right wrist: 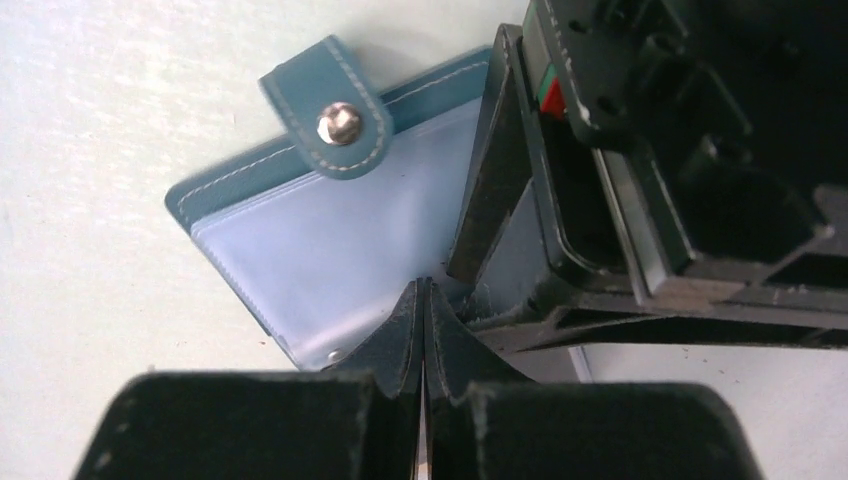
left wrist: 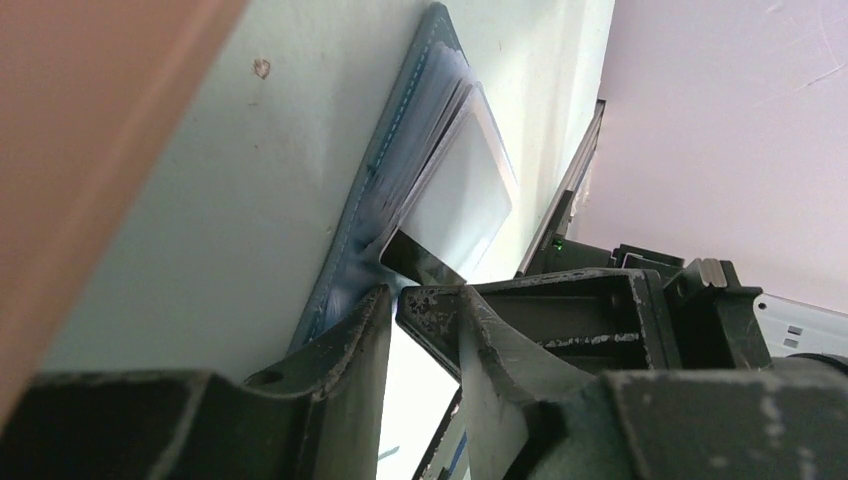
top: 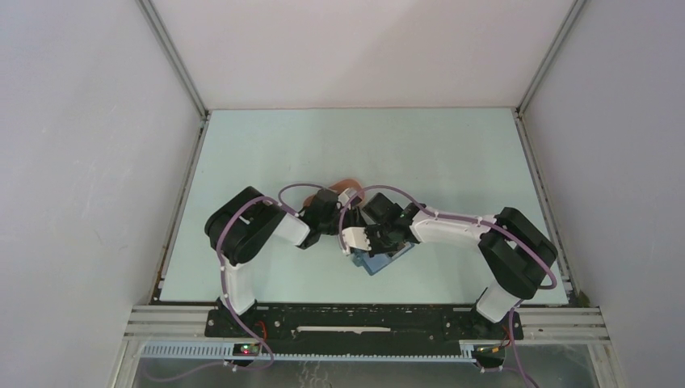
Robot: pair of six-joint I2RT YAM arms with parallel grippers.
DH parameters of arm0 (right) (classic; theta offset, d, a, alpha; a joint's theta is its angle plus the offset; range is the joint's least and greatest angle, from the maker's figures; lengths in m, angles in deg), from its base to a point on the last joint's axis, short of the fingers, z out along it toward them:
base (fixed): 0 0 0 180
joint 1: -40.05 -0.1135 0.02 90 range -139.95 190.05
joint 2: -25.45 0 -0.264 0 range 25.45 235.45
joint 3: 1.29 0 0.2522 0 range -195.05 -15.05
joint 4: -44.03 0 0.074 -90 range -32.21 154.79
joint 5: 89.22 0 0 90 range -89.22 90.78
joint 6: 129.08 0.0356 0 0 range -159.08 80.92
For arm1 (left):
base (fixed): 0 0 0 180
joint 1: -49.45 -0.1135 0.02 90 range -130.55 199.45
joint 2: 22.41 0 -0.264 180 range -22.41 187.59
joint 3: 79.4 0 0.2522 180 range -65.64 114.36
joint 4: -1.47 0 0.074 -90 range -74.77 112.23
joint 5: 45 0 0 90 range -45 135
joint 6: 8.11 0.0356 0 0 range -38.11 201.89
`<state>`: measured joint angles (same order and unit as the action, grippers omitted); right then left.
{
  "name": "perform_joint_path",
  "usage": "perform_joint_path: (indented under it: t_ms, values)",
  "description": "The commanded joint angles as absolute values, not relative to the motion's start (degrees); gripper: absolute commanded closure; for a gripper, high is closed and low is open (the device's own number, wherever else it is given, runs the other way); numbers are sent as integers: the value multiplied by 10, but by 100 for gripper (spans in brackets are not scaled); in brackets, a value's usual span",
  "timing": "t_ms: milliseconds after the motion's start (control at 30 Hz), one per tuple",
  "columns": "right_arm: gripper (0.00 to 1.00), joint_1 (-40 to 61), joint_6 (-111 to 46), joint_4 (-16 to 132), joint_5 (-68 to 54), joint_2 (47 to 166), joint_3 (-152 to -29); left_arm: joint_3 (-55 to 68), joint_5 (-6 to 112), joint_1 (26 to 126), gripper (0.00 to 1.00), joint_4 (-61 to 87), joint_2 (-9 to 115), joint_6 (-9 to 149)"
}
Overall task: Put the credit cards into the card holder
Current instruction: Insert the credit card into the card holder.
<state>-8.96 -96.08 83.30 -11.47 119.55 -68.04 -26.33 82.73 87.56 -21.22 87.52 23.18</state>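
Card holder (right wrist: 300, 250) lies open and flat on the surface (right wrist: 100, 200), mid-width and nearer the arms' bases, under both claws. Its clear sleeves (right wrist: 330, 265) face up and its snap tab (right wrist: 330, 115) folds over one edge onto them. From above, the holder sits skewed to the surface's edges, with one corner toward the bases. The claws cover too much to tell its long axis.

A dark card (left wrist: 420, 262) shows one corner over a pale sleeve, pointing away from the left claw (left wrist: 397, 300), just past its tips. I cannot tell whether it is inside the sleeve or lying on top. The left claw's jaws stand narrowly apart – whether they grip the card I cannot tell.

The right claw (right wrist: 422, 295) is pressed tight together, its tips over the sleeves' edge. An orange-brown rim (top: 349, 181) lies just beyond the left claw – its contents are hidden.
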Motion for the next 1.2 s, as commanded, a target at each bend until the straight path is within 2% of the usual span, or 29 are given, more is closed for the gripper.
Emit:
perform_joint_path:
  t_ms: [0, 600, 933, 1167]
  values:
    - [99, -64, -975, 857, -87, 1183, -691, -276, 814, 870, 63, -187, 889, 244]
    - [97, -34, -971, 856, -79, 1149, -692, -292, 798, 862, 59, -184, 832, 245]
    - [91, -41, -949, 869, -208, 1134, -691, -326, 774, 853, 59, -166, 752, 261]
    - [90, -63, -941, 876, -204, 1173, -707, -351, 769, 854, 63, -166, 722, 270]
